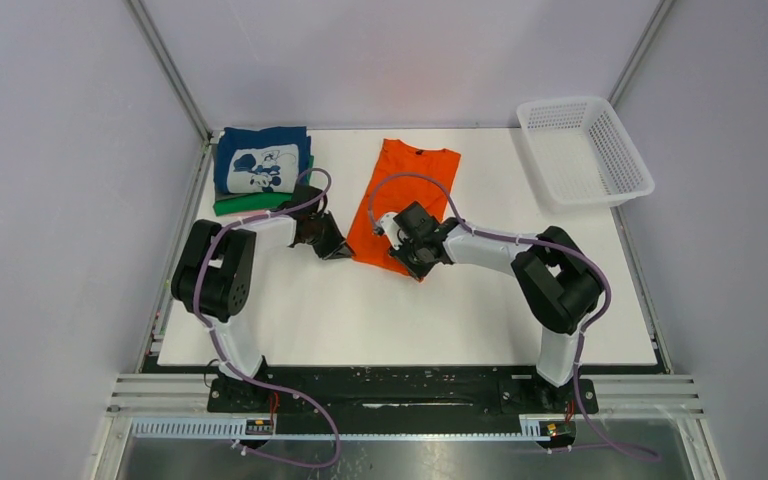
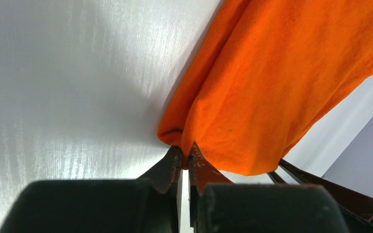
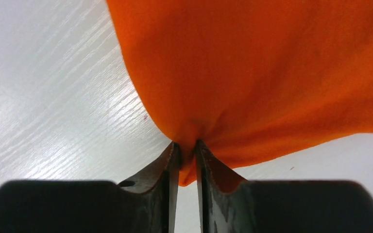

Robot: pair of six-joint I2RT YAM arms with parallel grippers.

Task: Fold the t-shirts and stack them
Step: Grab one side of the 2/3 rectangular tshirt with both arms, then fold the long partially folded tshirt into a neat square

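Orange shirt (image 1: 405,195): our left fingers (image 2: 178,156) are pinched shut and right fingers (image 3: 176,153) are closing on its near hem corners, ready to lift and fold.

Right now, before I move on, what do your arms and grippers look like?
Both arms match: the left arm and right arm have white links, chunky black joints and a looping purple cable. The left gripper and right gripper are black, each with two dark tapering fingers, scuffed reddish on the inner faces.
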